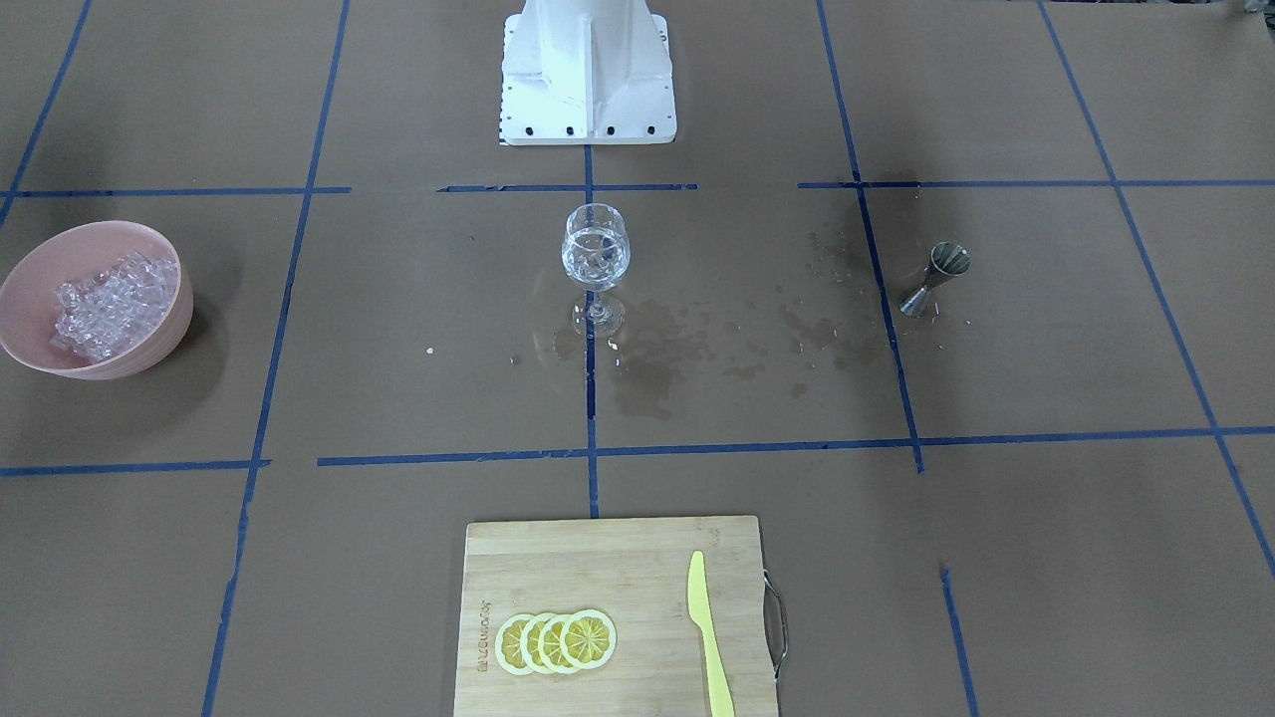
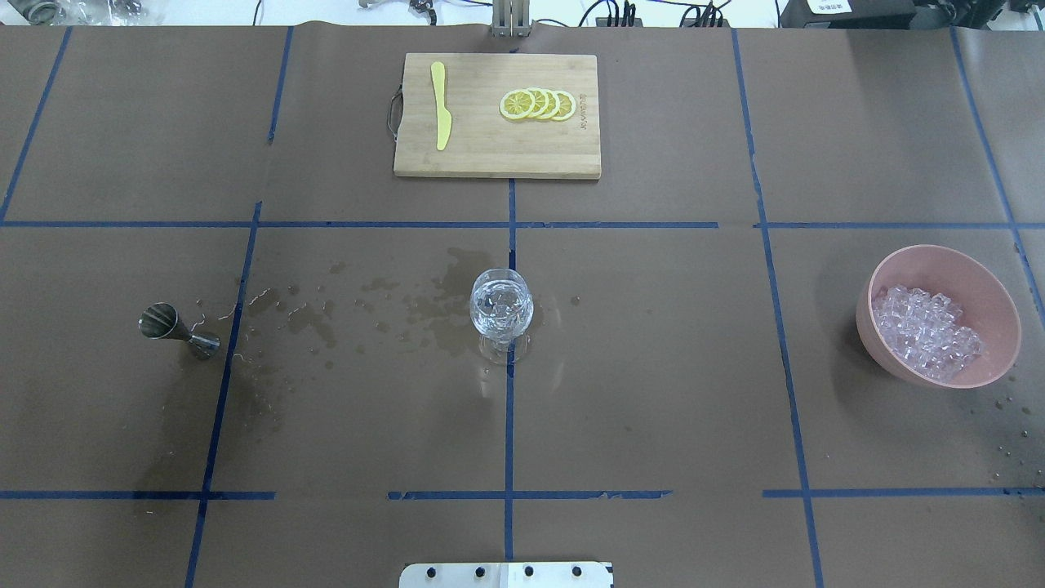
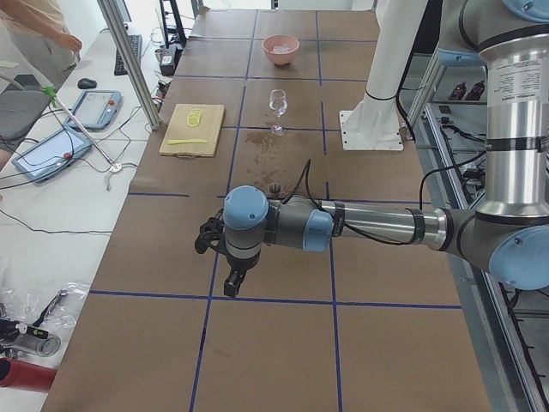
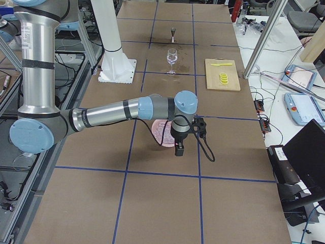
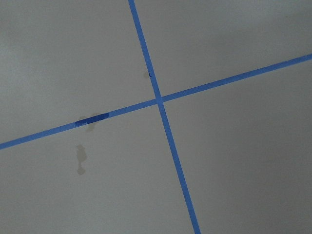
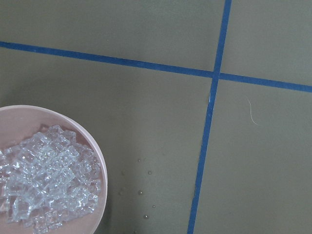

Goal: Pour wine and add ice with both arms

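A clear wine glass (image 2: 501, 306) stands at the table's middle with clear liquid and ice cubes in its bowl; it also shows in the front view (image 1: 596, 249). The ice (image 2: 927, 331) fills a pink bowl (image 2: 939, 251) at the right, and shows in the right wrist view (image 6: 46, 180). My left gripper (image 3: 232, 281) hangs over bare table far to the left, seen only in the left side view. My right gripper (image 4: 179, 147) hangs just beyond the bowl, seen only in the right side view. I cannot tell whether either is open or shut.
A steel jigger (image 2: 175, 327) stands left of the glass, with wet stains (image 2: 310, 314) between them. A wooden cutting board (image 2: 457, 155) at the far edge holds lemon slices (image 2: 539, 104) and a yellow knife (image 2: 441, 106). The white pedestal base (image 1: 588, 80) stands at the near edge.
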`<state>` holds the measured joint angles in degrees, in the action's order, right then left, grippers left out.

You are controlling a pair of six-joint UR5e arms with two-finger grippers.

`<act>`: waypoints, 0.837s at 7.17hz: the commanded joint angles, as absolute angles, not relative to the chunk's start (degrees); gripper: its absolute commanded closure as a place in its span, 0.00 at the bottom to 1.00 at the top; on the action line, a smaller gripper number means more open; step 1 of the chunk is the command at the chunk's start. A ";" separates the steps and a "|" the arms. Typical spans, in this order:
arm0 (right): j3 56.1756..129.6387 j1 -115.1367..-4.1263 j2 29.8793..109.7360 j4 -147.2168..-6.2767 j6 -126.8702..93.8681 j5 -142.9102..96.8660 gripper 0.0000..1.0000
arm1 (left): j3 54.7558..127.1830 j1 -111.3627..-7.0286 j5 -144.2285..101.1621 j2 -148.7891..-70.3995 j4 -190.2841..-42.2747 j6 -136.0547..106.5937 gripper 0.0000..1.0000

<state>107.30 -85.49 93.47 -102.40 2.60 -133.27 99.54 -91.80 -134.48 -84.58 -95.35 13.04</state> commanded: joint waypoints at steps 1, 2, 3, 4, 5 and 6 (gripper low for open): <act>108.10 -86.66 93.69 -102.39 2.20 -133.16 0.00 | 98.61 -91.76 -134.12 -86.04 -96.50 13.01 0.00; 108.63 -86.75 94.13 -102.74 2.20 -133.42 0.00 | 96.96 -91.67 -134.30 -86.48 -97.03 13.01 0.00; 108.72 -86.75 94.57 -102.66 2.11 -133.59 0.00 | 97.47 -91.76 -134.04 -86.22 -96.86 12.83 0.00; 108.55 -86.75 94.74 -103.00 2.20 -133.59 0.00 | 97.99 -91.84 -133.95 -86.39 -96.68 13.01 0.00; 108.81 -86.75 95.62 -102.92 2.46 -133.68 0.00 | 97.82 -91.93 -133.77 -85.87 -96.77 13.09 0.00; 108.46 -86.75 95.62 -102.92 2.46 -133.59 0.00 | 97.82 -92.02 -133.42 -85.61 -96.68 13.10 0.00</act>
<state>108.63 -86.74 95.26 -102.90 2.36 -133.61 97.80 -91.91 -133.77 -85.96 -96.74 13.05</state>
